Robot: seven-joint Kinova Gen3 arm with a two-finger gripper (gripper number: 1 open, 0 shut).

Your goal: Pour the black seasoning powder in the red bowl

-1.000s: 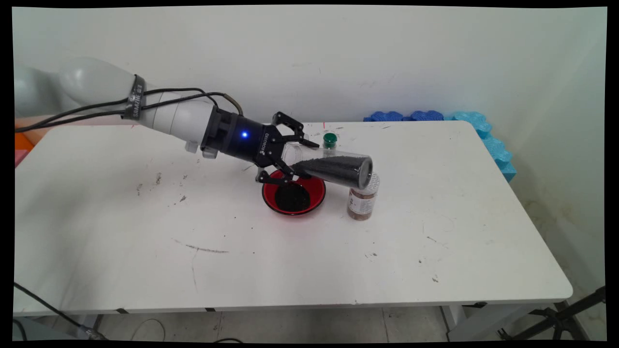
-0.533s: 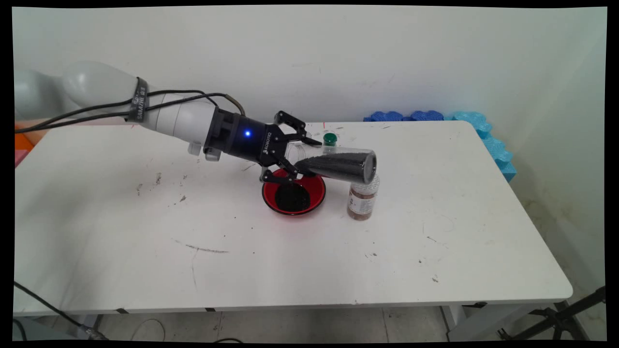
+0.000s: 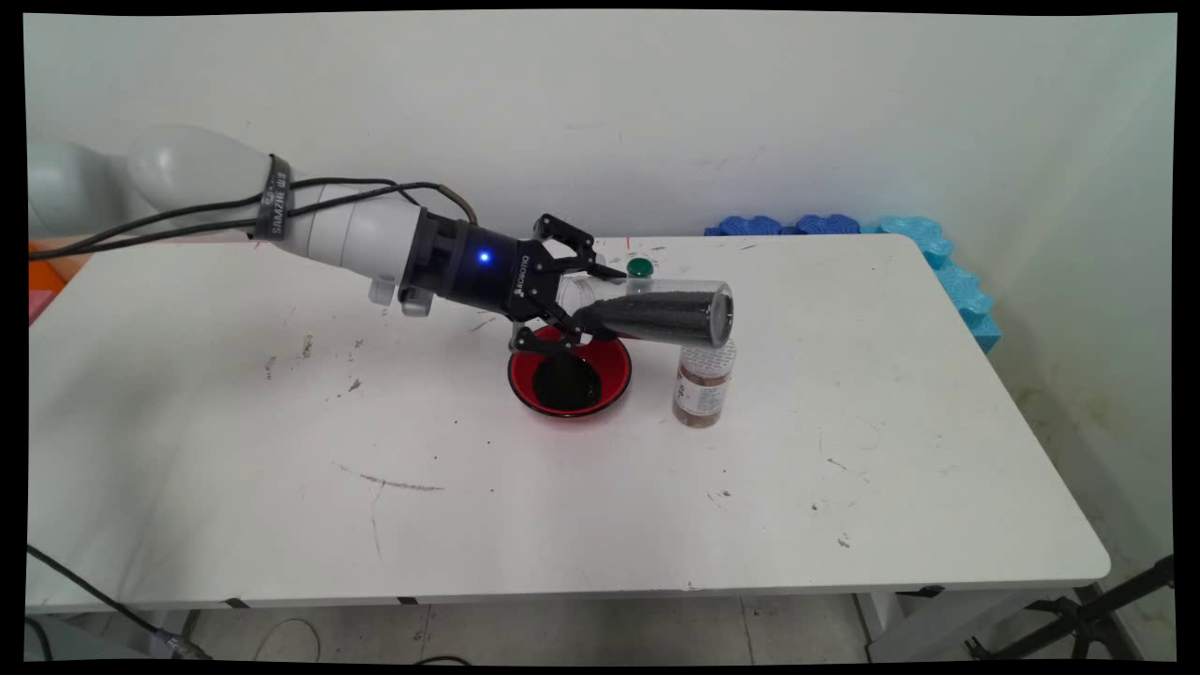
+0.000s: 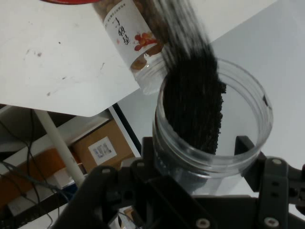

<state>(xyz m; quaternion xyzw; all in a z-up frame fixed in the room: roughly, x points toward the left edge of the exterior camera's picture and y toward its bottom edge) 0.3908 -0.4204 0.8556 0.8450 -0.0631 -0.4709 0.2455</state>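
One clear plastic jar (image 3: 656, 314), partly filled with black grains, lies almost level in the air, clamped near its open end between the two fingers of the black gripper (image 3: 574, 305). In the hand view the jar's (image 4: 212, 126) round mouth faces the camera, and the grains inside lie heaped along one wall, reaching back toward its closed end. The jar's mouth end hangs above the far rim of a red bowl (image 3: 569, 375) that stands on the white table (image 3: 600, 469) and holds a dark heap of the same black grains. The jar's closed end points right and sits just above a small clear bottle (image 3: 701, 386) of brown stuff with a white cap, standing upright just right of the bowl; whether the two touch cannot be told. A green-capped thing (image 3: 640, 267) shows just beyond the jar, farther back on the table. Blue foam pieces (image 3: 844, 227) lie along the table's far right edge by the wall.
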